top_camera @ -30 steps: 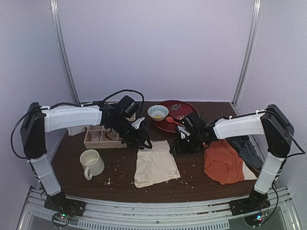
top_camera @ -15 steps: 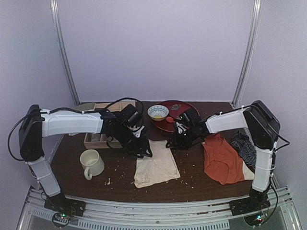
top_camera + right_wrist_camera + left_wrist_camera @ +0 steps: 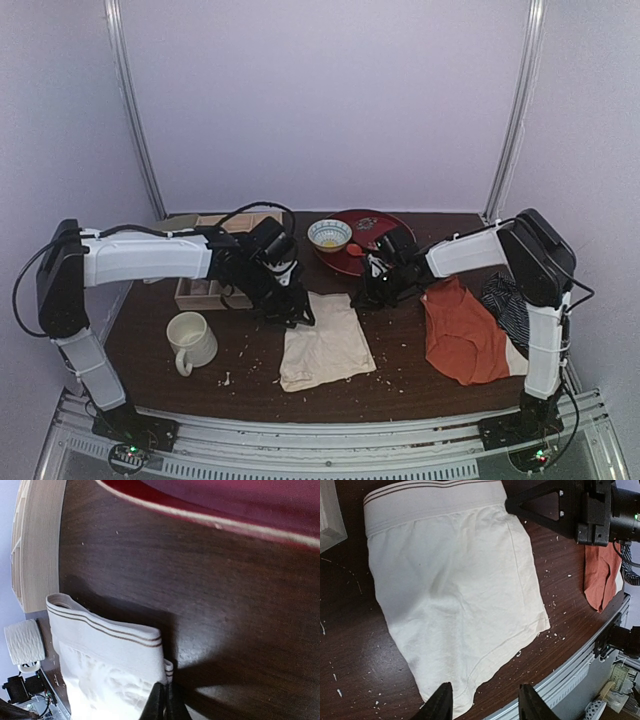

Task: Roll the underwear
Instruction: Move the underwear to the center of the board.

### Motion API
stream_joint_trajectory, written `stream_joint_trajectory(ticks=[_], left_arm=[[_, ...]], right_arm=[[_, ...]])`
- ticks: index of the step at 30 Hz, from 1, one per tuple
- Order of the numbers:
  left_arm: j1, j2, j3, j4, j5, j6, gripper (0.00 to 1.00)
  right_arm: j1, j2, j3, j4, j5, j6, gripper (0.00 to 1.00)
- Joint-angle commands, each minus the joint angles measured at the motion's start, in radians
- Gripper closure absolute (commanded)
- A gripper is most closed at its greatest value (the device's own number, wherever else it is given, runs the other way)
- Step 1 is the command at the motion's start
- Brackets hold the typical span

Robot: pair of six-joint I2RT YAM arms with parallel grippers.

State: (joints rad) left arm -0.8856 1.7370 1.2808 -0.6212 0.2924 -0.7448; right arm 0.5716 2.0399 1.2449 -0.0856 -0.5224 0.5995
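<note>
While the underwear (image 3: pixel 322 340) lies flat mid-frame on the surface (image 3: pixel 420 385), waistband (image 3: pixel 430 495) toward the top and legs toward the bottom, both arms sit at that waistband end. Left pincer (image 3: pixel 292 308) hangs wide open by its left corner; right pincer (image 3: pixel 368 297) looks pinched closed on the right corner, so it's nearer to starting. I'd guess the roll runs waistband down to hems.

From high at the near edge: looks down and forward over the dark brown wooden table (image 3: pixel 440 395). From the left wrist: looks down close on the cream fabric underwear (image 3: pixel 455 595). From the right wrist: skims low, very near its striped waistband (image 3: pixel 105 630). Shares that garment across all three.
</note>
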Motion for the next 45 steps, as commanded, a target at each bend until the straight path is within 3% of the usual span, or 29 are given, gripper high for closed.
stream_joint_trajectory(ticks=[1, 19, 20, 24, 27, 38, 45], left_arm=[[-0.006, -0.032, -0.009, 0.020, -0.038, -0.010, 0.39], [-0.001, 0.139, 0.146, 0.087, -0.012, 0.075, 0.38], [-0.001, 0.163, 0.169, 0.091, -0.013, 0.081, 0.38], [0.000, 0.247, 0.250, 0.117, 0.003, 0.091, 0.38], [0.000, 0.306, 0.314, 0.152, 0.030, 0.100, 0.38], [0.012, 0.521, 0.501, 0.231, 0.037, 0.084, 0.42], [0.041, 0.664, 0.590, 0.168, -0.002, 0.041, 0.42]], right_arm=[[-0.008, -0.059, -0.082, 0.026, 0.027, 0.022, 1.00], [0.022, -0.594, -0.606, 0.142, 0.246, 0.242, 1.00], [0.032, -0.610, -0.623, 0.138, 0.252, 0.238, 0.97], [0.036, -0.630, -0.632, 0.111, 0.284, 0.210, 0.80], [0.036, -0.632, -0.627, 0.106, 0.295, 0.208, 0.75], [0.036, -0.748, -0.658, 0.034, 0.332, 0.216, 0.75], [0.036, -0.813, -0.678, -0.002, 0.342, 0.221, 0.74]])
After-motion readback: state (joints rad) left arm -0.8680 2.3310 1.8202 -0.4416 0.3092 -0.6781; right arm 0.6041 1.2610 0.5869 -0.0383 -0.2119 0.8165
